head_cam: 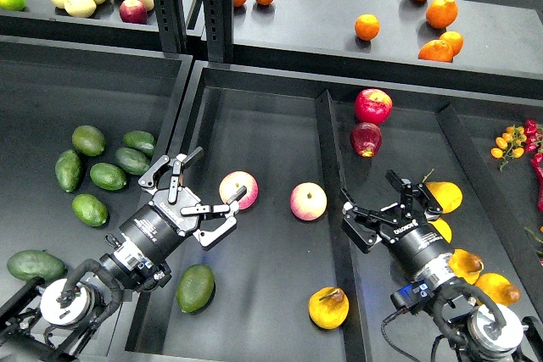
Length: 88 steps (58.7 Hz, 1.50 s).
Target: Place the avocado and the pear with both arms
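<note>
The avocado (196, 287), plump and mid-green, lies at the front left of the middle bin (254, 116). The pear (328, 307), yellow-orange with a brown blotch at its top, lies at the front right of the same bin, beside the divider (333, 209). My left gripper (212, 180) hovers above and behind the avocado, open and empty, with one fingertip close to a pink-and-yellow apple (238, 188). In the right bin, up and to the right of the pear, my right gripper (389, 199) is open and holds nothing.
A second pink-and-yellow apple (308, 201) sits mid-bin. Two red apples (373, 106) lie behind my right gripper, and yellow fruits (444, 197) lie beside it. Several small avocados (108, 175) and a longer dark one (36, 264) fill the left bin. Oranges (441, 13) sit on the back shelf.
</note>
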Motion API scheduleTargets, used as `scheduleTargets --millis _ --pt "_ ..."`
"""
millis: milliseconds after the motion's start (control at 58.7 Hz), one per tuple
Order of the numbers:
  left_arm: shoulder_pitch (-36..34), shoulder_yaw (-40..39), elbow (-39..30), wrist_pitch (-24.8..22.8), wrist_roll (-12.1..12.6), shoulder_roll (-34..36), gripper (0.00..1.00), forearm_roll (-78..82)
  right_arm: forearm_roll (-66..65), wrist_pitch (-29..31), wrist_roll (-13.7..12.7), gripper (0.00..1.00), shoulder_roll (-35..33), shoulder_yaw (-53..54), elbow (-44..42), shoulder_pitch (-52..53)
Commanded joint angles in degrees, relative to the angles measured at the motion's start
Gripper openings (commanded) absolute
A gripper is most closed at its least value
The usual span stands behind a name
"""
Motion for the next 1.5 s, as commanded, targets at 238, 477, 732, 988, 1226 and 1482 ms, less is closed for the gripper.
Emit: scheduleTargets --millis 238,477,732,988,1226,1482 --pt "0.90 0.86 -1.38 0.00 0.35 0.00 1.00 -0.40 0.09 0.09 -0.08 1.00 0.00 0.01 0.08 0.00" --pt "0.46 0.42 -1.56 0.00 0.52 0.00 1.00 -0.40 0.00 3.43 -0.08 1.00 0.00 -0.17 -0.18 0.00" --pt "1.16 -0.20 -1.56 0.00 0.44 0.00 1.00 -0.40 -0.08 7.12 0.27 1.00 0.00 -0.70 -1.23 -0.96" --pt "1.08 -0.20 -1.38 0.00 0.35 0.00 1.00 -0.31 -0.08 7.21 0.27 1.00 0.00 -1.14 -1.41 -1.23" --pt "1.08 0.60 -0.95 0.00 0.96 0.00 1.00 -0.31 -0.08 7.91 0.36 1.00 0.00 -1.22 -1.94 -0.79" --pt "0.64 0.86 -0.59 0.00 3.25 0.00 1.00 -0.22 -0.08 7.39 0.45 1.00 0.00 -0.87 -2.03 -0.79"
